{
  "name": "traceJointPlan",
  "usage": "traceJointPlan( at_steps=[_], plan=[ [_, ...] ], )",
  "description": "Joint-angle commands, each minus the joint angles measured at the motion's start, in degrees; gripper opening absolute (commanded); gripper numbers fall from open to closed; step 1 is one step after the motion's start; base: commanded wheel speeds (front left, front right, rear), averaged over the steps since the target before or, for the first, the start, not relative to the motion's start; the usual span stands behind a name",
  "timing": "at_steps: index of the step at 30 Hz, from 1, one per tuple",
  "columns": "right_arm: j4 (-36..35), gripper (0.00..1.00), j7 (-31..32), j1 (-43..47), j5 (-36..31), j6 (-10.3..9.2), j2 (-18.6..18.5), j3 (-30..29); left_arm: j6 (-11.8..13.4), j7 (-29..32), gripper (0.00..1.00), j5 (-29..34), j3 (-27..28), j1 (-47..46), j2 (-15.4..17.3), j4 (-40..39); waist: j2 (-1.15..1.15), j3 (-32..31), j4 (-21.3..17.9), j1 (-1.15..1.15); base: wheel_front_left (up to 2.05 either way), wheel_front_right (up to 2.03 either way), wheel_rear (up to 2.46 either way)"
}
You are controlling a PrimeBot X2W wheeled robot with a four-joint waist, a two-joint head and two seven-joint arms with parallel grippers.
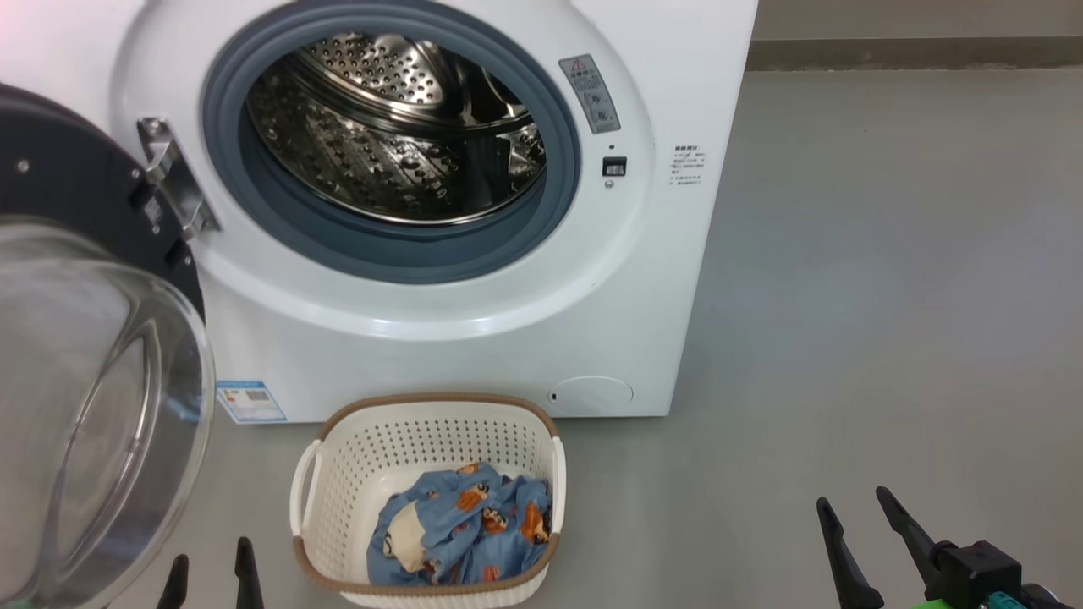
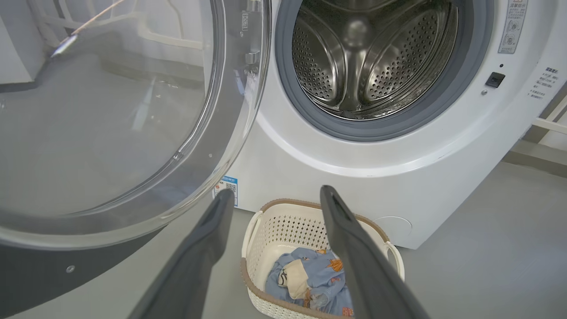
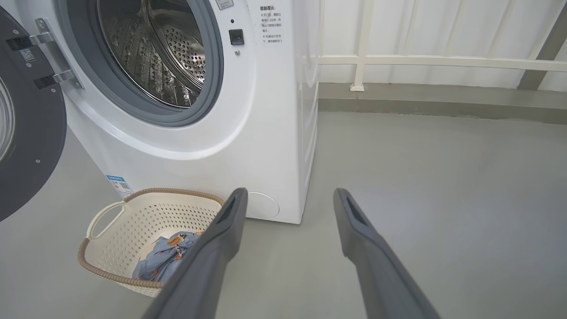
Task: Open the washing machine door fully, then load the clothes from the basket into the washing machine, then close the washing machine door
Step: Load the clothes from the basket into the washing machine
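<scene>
Head view: clothes (image 1: 461, 529) lie in the basket (image 1: 436, 399) on the floor (image 1: 888, 296) before the machine (image 1: 677, 271), door (image 1: 59, 161) standing wide. My left end effector (image 1: 211, 577) is nearer, the right end effector (image 1: 856, 506) well apart; both spread, empty. Left wrist view: clothes dead ahead, one finger (image 2: 367, 266) covering part. Right wrist view: basket off left, clothes half hidden; I find no clear long axis.

Glossy steel drum (image 1: 381, 161), probably plastic basket (image 1: 398, 440)

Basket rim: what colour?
Brown, woven-look, atop the cream-white perforated basket. Clearest in the head view.
</scene>
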Motion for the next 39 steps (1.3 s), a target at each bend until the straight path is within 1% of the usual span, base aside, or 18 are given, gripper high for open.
traceJointPlan(
  at_steps=[1, 4, 9, 26, 33, 39],
  plan=[
    [-1.33, 1.00, -0.69, -1.53, 0.18, 0.09, -0.82, 1.63, 0.21, -0.47, 1.00, 0.34, 2.08, -1.04, 0.99, -1.50, 0.00, 0.12, 0.01, 0.00, 1.64, -1.64, 0.00],
    [-1.28, 1.00, -0.69, -1.59, 0.28, 0.09, -0.93, 1.58, 1.30, -0.47, 1.00, 1.85, 2.67, -1.23, 0.99, -2.28, 0.00, 0.32, 0.01, 0.00, 1.50, -1.50, 0.00],
    [-1.25, 1.00, -0.69, -1.78, 0.27, 0.09, -1.18, 1.52, 1.81, -0.47, 1.00, 2.65, 2.20, -1.22, 0.99, -2.78, 0.00, 0.65, -0.03, 0.00, 0.92, -0.92, 0.00],
    [-1.04, 1.00, -0.69, -1.91, 0.32, 0.09, -1.27, 1.95, 2.01, -0.47, 1.00, 2.31, 0.40, -0.85, 0.99, -3.62, 0.00, 0.82, -0.05, 0.00, 0.05, -0.05, 0.00],
    [-1.51, 1.00, -0.69, -3.39, 0.27, 0.09, -1.03, 2.29, 1.93, -0.47, 1.00, 2.37, -1.76, -1.97, 0.99, -3.31, 0.00, 4.00, -1.39, 0.00, 0.00, 0.00, 0.00],
    [-2.56, 1.00, -0.69, -5.84, -0.16, 0.09, -0.50, 2.28, -0.04, 0.40, 1.00, 1.59, -4.26, -7.06, 1.12, 2.23, 0.00, 9.75, -3.56, 0.00, 0.00, 0.00, 0.00]
  ],
)
